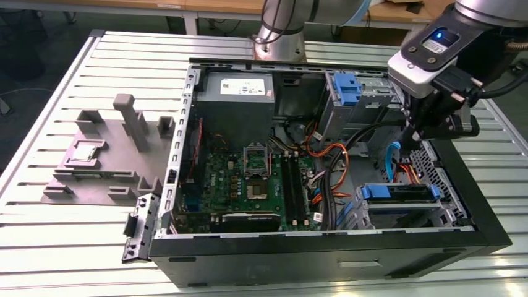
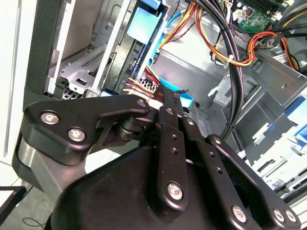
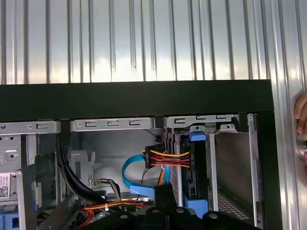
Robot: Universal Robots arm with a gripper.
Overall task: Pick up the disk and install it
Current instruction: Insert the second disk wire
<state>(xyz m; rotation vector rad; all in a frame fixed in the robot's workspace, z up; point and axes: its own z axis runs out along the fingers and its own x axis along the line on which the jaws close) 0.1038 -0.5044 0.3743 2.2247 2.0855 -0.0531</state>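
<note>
The open computer case (image 1: 330, 247) lay on its side on the slatted metal desk (image 1: 49, 247), and everything else is placed against it. The gripper (image 1: 431, 135) hung inside the case, just within the side wall at the exterior view's right, above a tangle of orange and blue cables (image 1: 338, 167). In both wrist views its fingers (image 3: 164, 194) looked pressed together with nothing between them. The disk (image 1: 396, 193), framed by its blue carrier, sat in the drive cage in the case's corner nearest the exterior camera, apart from the gripper. In the first wrist view the disk (image 3: 196, 136) stood on edge in that cage against the case's black rim, with a red, yellow and orange cable bundle (image 3: 165, 158) running up to it. A grey power-supply box (image 1: 237, 93) filled the case's far corner. A person's hand (image 3: 301, 124) rested on the desk outside the case
</note>
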